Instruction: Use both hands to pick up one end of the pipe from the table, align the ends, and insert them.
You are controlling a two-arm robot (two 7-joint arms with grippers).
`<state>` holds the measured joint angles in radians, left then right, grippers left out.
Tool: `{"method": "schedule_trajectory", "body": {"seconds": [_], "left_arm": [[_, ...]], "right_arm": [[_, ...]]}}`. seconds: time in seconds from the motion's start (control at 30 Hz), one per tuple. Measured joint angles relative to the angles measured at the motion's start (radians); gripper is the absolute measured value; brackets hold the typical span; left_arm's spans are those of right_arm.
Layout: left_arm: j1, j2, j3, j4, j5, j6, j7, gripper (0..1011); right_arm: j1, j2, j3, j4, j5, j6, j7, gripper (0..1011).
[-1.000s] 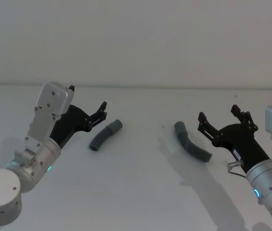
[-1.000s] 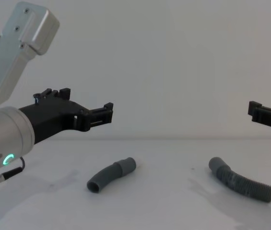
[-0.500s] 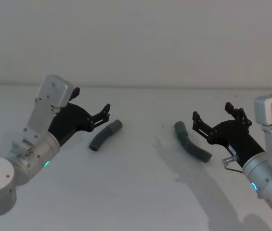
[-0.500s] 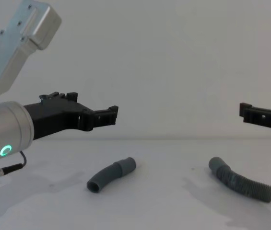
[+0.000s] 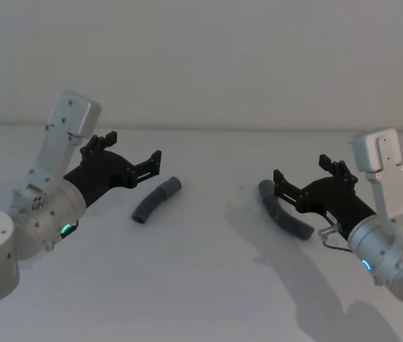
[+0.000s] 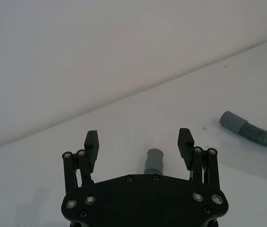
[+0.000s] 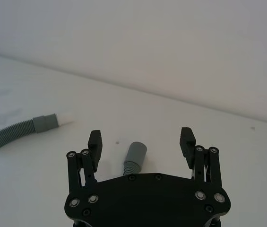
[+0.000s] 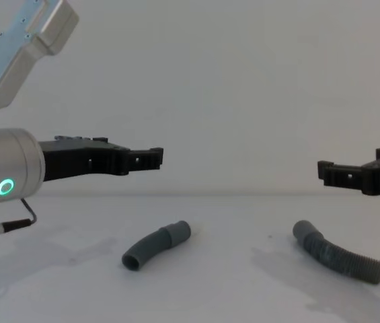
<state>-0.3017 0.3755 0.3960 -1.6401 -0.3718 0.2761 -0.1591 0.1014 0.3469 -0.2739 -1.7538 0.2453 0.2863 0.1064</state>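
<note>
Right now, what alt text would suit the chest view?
A short curved pipe piece and a corrugated hose lie apart on a white table. The left tool and right tool hover open above them, touching neither.

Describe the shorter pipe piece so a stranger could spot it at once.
On the white table, look at the robot's left half, ahead of the left tool. The short pipe piece lies there, a gentle arc, shorter than the ribbed hose on the right.

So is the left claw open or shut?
Open: the left gripper has its fingers spread wide, hovering above the short pipe, holding nothing.
</note>
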Motion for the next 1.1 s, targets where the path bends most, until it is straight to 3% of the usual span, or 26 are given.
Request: {"method": "schedule_trajectory", "body": {"seconds": [0.27, 0.5, 1.1], "left_arm": [[-0.015, -0.007, -0.008, -0.005, -0.017, 0.078, 0.001, 1003], [-0.041, 0.004, 0.013, 0.003, -0.005, 0.140, -0.016, 1003], [-0.126, 0.009, 0.093, 0.111, 0.061, 0.171, -0.089, 1003]], "right_arm": [[0.031, -0.016, -0.006, 0.030, 0.000, 0.042, 0.011, 994], [0.051, -0.030, -0.007, 0.054, 0.004, 0.064, 0.025, 994], [0.077, -0.051, 0.001, 0.097, 0.018, 0.090, 0.059, 994]]}}
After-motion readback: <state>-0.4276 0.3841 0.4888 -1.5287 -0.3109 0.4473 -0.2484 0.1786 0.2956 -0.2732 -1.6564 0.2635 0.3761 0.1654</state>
